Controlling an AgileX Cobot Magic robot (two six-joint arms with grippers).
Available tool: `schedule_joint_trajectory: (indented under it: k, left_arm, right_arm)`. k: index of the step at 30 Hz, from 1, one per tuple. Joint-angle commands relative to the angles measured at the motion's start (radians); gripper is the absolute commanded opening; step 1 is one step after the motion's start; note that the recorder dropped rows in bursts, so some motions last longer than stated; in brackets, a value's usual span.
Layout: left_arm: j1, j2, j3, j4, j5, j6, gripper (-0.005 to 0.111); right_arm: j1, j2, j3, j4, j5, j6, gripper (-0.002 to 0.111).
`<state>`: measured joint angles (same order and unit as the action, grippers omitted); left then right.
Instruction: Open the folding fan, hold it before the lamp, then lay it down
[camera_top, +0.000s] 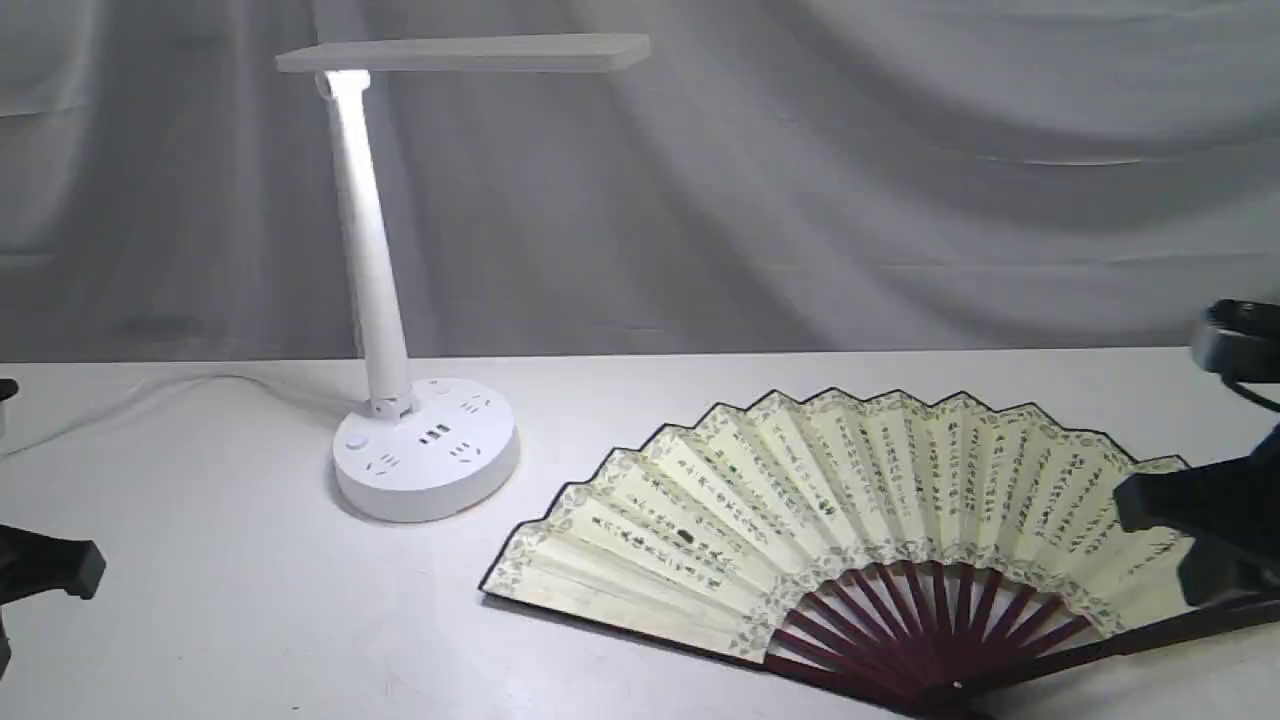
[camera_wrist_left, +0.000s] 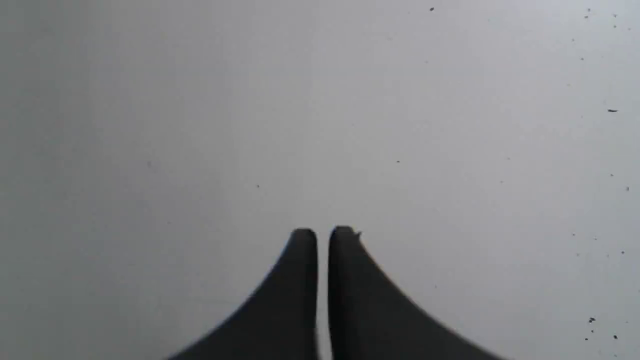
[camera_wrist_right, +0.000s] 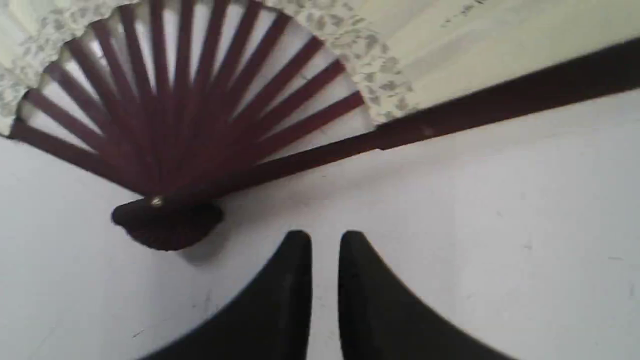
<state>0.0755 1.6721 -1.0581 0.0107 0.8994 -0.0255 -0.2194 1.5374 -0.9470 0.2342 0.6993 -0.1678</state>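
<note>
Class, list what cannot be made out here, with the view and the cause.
Exterior view: the right fingers cover the fan's right end.
Exterior view: the fan's writing is too small to read.
Exterior view: the left fingers are cut off by the left edge.
Exterior view: the lamp's cord runs off the left edge.
Right wrist view: the frame's edge cuts off most of the fan's leaf.

- Exterior view: low and level, facing across the counter (camera_top: 200, 640) toward the grey curtain (camera_top: 900, 150); lamp (camera_top: 400, 300) on its left, folding fan (camera_top: 850, 500) near on its right
- Left wrist view: close above bare counter, looking past the left claw (camera_wrist_left: 323, 235)
- Right wrist view: close over the fan's pivot, past the right claw (camera_wrist_right: 325, 240); shares the fan with the exterior view
</note>
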Motion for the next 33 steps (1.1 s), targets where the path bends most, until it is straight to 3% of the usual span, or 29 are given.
schedule_joint_trajectory:
  k: [1, 10, 13, 14, 19, 33]
  left_arm:
    - [0.002, -0.009, -0.007, 0.004, -0.017, 0.009, 0.0]
    - [0.002, -0.009, -0.007, 0.027, -0.013, 0.009, 0.0]
    - [0.002, -0.009, -0.007, 0.025, -0.013, 0.009, 0.0]
    - [0.002, -0.009, -0.007, 0.018, -0.013, 0.02, 0.0]
    - [0.002, -0.033, -0.007, -0.033, -0.04, 0.085, 0.0]
    - [0.002, -0.252, -0.003, -0.027, -0.029, 0.083, 0.0]
  right_arm:
    - [-0.043, -0.009, 0.002, -0.02, 0.001, -0.011, 0.011]
    - [-0.043, -0.009, 0.002, -0.052, 0.005, -0.067, 0.011]
    - [-0.043, -0.009, 0.002, -0.052, 0.012, -0.067, 0.004]
    - [-0.036, -0.009, 0.002, -0.054, 0.019, -0.072, 0.0]
    - [0.03, -0.009, 0.002, -0.136, 0.02, -0.054, 0.0]
    - [0.045, -0.11, 0.002, -0.103, 0.087, 0.013, 0.0]
